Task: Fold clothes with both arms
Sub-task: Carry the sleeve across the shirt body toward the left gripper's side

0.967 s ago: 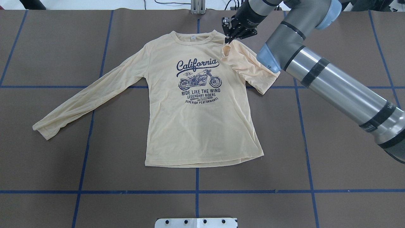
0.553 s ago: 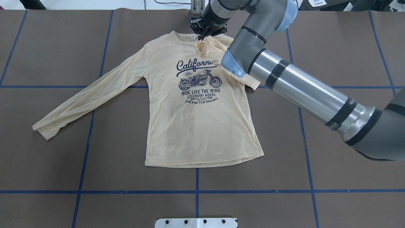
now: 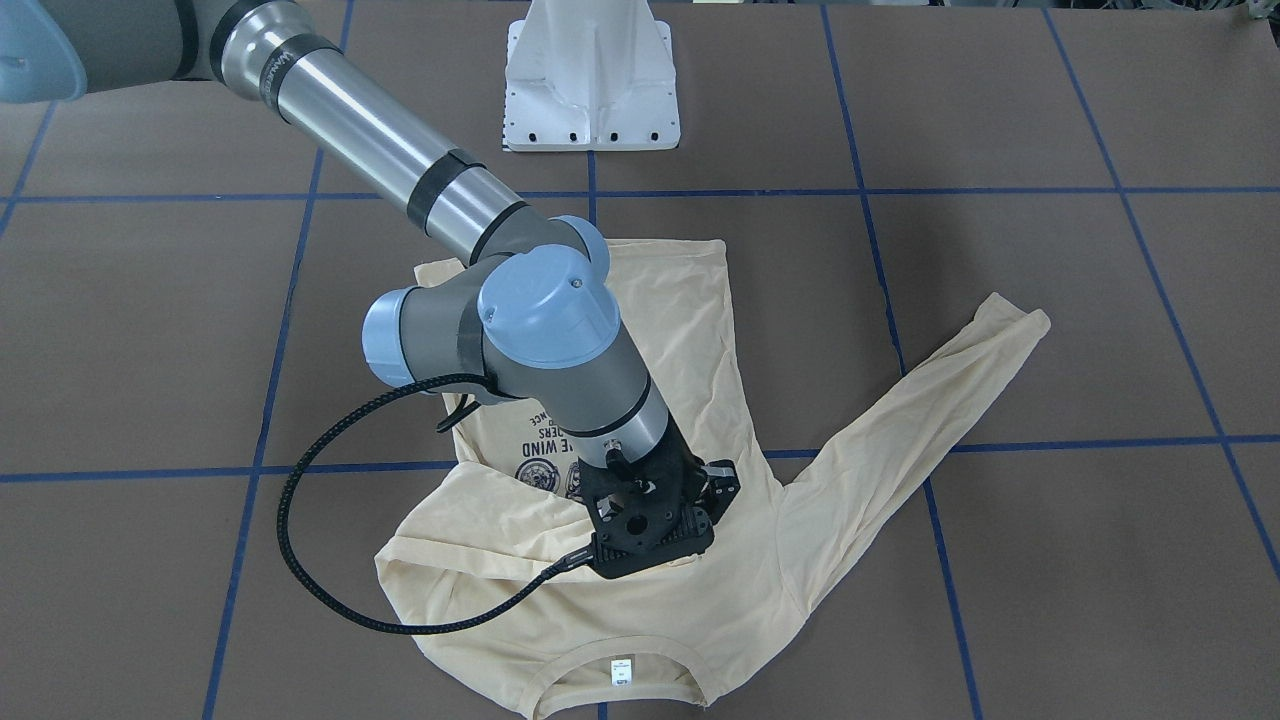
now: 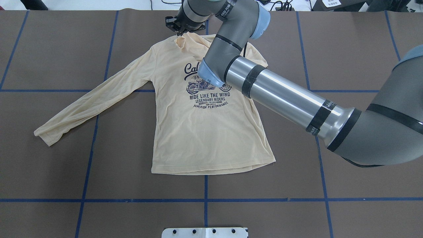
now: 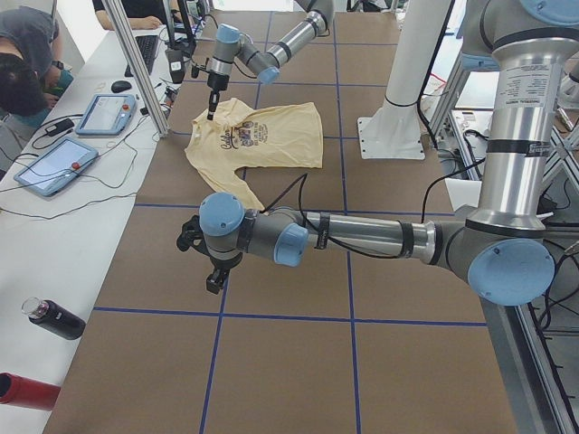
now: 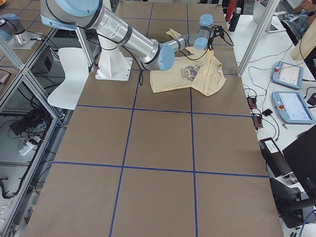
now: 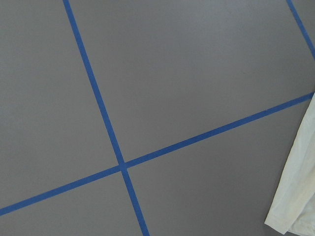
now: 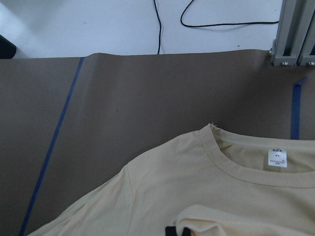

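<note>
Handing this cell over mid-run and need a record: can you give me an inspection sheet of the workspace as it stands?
Surface: brown table with a blue tape grid.
Job's things: T-shirt lies print up; right sleeve is held across the chest, cuff at the collar; left sleeve is spread out.
Clutter: two bottles on the side bench.
Grippers: right gripper is shut on the sleeve cuff; left gripper is over the table, state cannot be told.
Cables: black cable loops from the right wrist over the shirt.
Surroundings: white pedestal, person, tablets.
</note>
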`<action>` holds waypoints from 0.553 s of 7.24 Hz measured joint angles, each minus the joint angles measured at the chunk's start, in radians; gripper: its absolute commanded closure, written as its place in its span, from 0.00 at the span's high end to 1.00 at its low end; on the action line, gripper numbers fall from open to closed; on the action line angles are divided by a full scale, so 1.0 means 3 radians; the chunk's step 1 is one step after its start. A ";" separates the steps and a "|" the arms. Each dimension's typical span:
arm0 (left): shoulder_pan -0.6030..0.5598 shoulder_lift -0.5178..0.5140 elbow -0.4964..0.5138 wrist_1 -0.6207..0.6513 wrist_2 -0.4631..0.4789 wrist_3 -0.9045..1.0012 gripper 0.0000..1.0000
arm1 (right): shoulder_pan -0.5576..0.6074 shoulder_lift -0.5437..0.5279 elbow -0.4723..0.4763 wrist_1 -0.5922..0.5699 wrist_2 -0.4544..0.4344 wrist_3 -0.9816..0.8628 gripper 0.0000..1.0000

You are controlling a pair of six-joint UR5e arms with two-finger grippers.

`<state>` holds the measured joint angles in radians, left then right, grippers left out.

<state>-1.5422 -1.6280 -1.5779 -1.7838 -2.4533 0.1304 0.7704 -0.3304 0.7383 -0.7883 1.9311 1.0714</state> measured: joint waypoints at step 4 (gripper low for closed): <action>-0.0015 -0.0017 0.0053 -0.0036 0.0002 -0.0005 1.00 | -0.0014 0.0127 0.0079 0.0197 -0.0251 0.0028 0.00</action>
<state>-1.5467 -1.6332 -1.5622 -1.7946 -2.4528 0.1289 0.7662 -0.2923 0.7621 -0.7291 1.8558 1.0797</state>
